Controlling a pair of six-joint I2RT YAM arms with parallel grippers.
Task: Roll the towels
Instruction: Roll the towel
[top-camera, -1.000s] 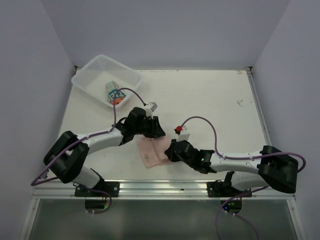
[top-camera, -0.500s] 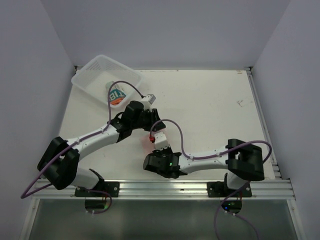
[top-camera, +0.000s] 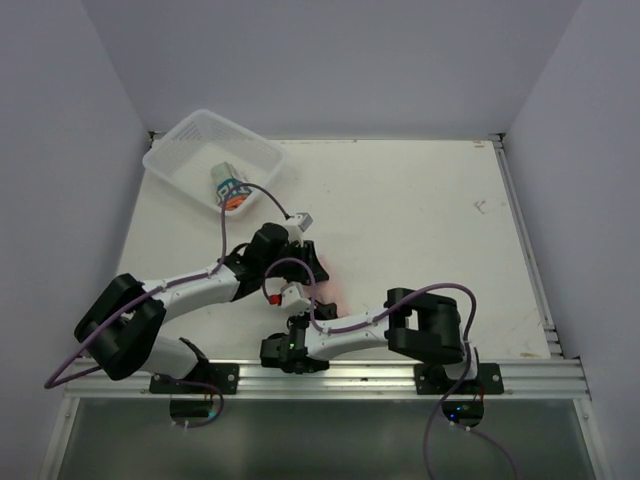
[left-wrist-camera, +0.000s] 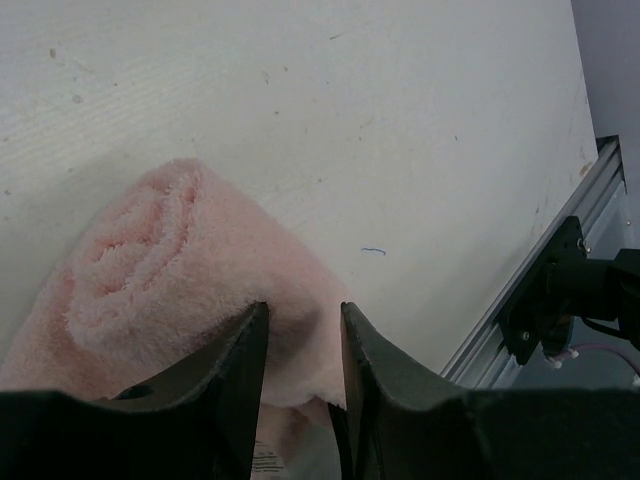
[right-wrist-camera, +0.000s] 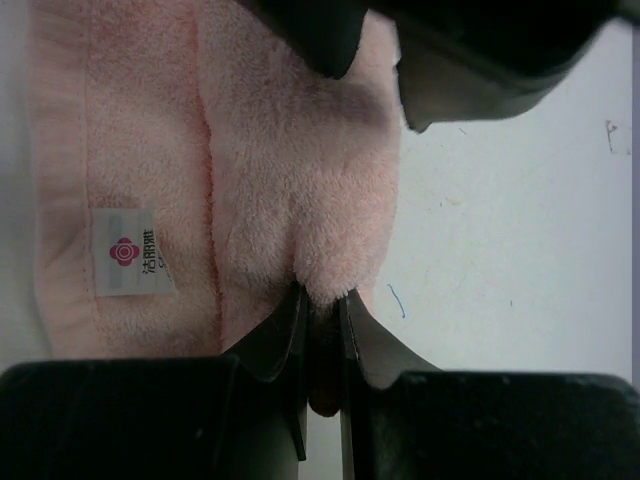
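Left wrist cam: left gripper (left-wrist-camera: 298, 325) jaws part-closed on pink towel (left-wrist-camera: 160, 260), half-rolled, table (left-wrist-camera: 350, 120) near-centre. Right gripper (right-wrist-camera: 320, 305) pinches its edge, nearly shut. Printed towel (top-camera: 228, 184) sits in far-left basket (top-camera: 180, 150).

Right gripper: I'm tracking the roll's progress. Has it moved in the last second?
Yes. The right gripper has turned in place near the aluminium rail at the table's near edge, pinching the pale pink towel.

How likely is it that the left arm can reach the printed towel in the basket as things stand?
Probably not right away: the left gripper is part-closed on the pink towel. After letting go, likely yes: the printed towel lies uncovered in the open basket on that arm's side.
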